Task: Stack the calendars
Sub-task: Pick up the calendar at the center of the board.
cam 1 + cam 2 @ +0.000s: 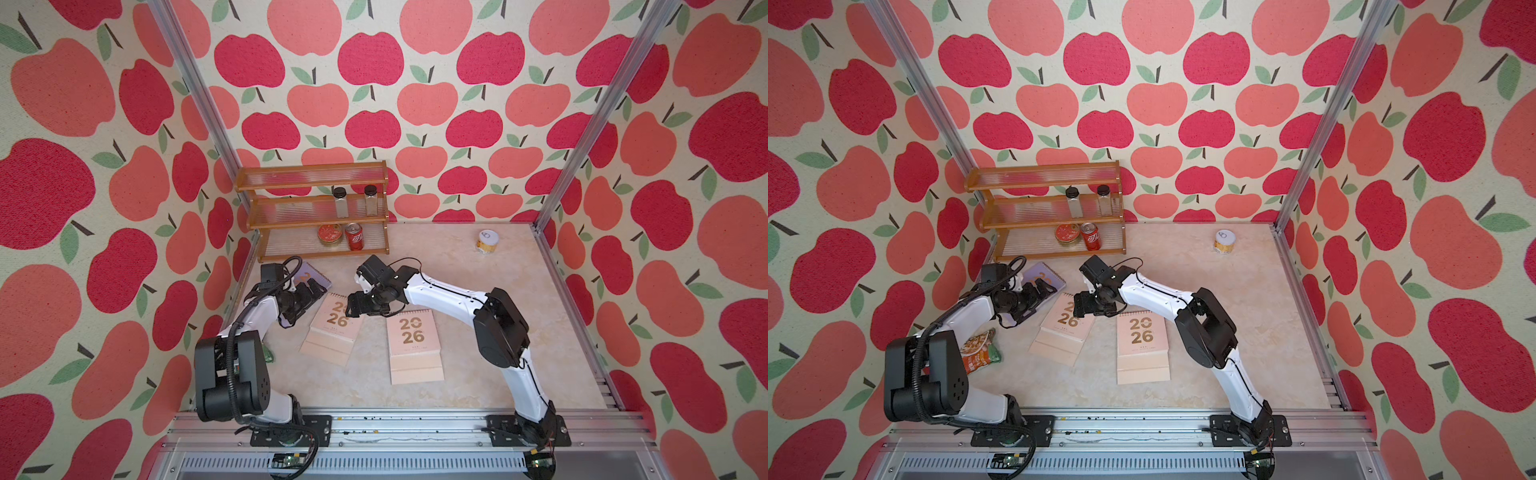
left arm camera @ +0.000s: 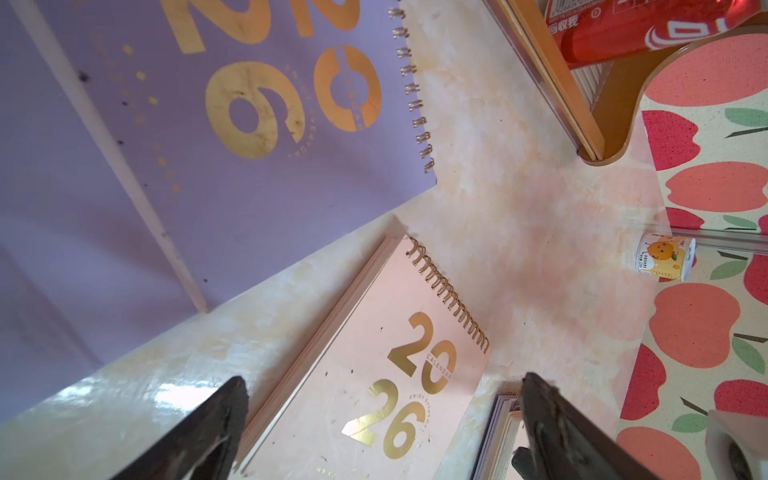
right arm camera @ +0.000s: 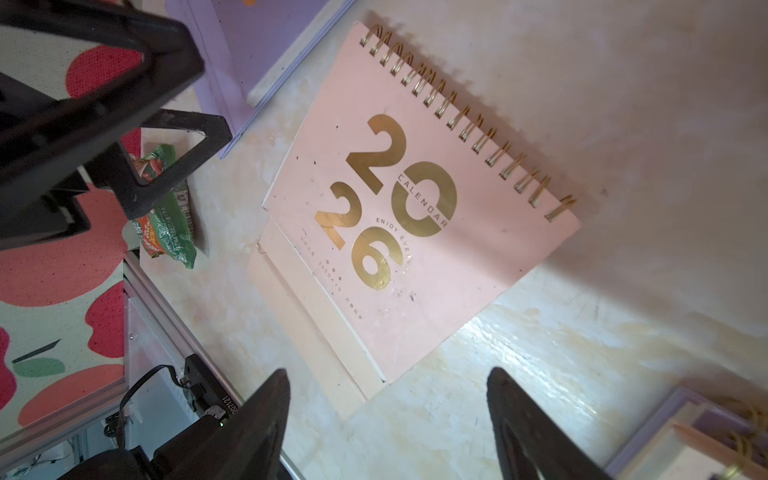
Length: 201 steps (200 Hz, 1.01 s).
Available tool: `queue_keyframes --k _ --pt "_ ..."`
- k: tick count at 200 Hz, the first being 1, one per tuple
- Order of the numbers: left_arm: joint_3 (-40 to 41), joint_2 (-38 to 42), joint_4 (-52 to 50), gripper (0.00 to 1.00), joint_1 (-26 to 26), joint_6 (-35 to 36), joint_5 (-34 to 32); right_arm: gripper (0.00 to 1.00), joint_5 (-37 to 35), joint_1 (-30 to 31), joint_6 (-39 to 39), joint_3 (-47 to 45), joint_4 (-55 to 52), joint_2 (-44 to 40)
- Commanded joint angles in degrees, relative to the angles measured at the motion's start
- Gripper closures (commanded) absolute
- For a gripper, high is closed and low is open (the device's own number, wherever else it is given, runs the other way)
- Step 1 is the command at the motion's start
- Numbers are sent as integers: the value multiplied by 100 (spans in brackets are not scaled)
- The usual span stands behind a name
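Right wrist view: our right gripper (image 3: 388,374) hangs spread and empty over the peach calendar (image 3: 415,208) lying flat. Our left gripper (image 2: 382,378), likewise empty, hovers beside the lavender calendar (image 2: 249,145). We'd pinch one edge squarely.

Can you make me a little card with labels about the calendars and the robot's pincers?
Pink calendars: tilted pink calendar and straight pink calendar, flat, not touching
Purple calendar: by the wooden shelf, partly hidden by the left arm
Stacked yet: none of these three
Left pincer: open, empty
Right pincer: open, empty
Other stuff: snack packet, yellow can
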<state>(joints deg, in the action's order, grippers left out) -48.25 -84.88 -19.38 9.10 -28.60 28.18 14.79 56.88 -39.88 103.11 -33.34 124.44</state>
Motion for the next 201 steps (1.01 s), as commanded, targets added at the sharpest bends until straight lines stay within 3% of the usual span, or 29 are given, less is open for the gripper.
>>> queue_keyframes --k 1,201 --pt "78 -99 114 0 1 65 134 23 351 -82 -288 34 -199 227" --pt "238 -821 381 3 -273 26 613 23 1174 -307 -618 599 -101 1197"
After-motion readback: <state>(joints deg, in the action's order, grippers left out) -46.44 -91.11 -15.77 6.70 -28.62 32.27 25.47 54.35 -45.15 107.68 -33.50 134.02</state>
